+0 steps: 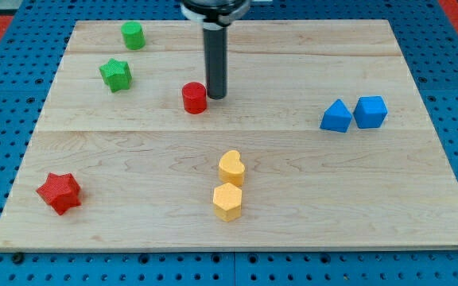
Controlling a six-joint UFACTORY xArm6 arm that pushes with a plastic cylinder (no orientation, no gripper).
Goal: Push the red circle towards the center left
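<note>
The red circle [194,98] stands on the wooden board [293,183], a little left of the middle and toward the view's top. My tip [215,97] is right beside it on its right, touching or nearly touching it. The dark rod rises straight up from there to the view's top edge.
A green circle [133,35] and a green star [115,75] are at the top left. A red star [59,192] is at the bottom left. A yellow heart [230,168] and a yellow hexagon [227,201] are at the bottom middle. A blue triangle [336,116] and a blue cube [370,112] are on the right.
</note>
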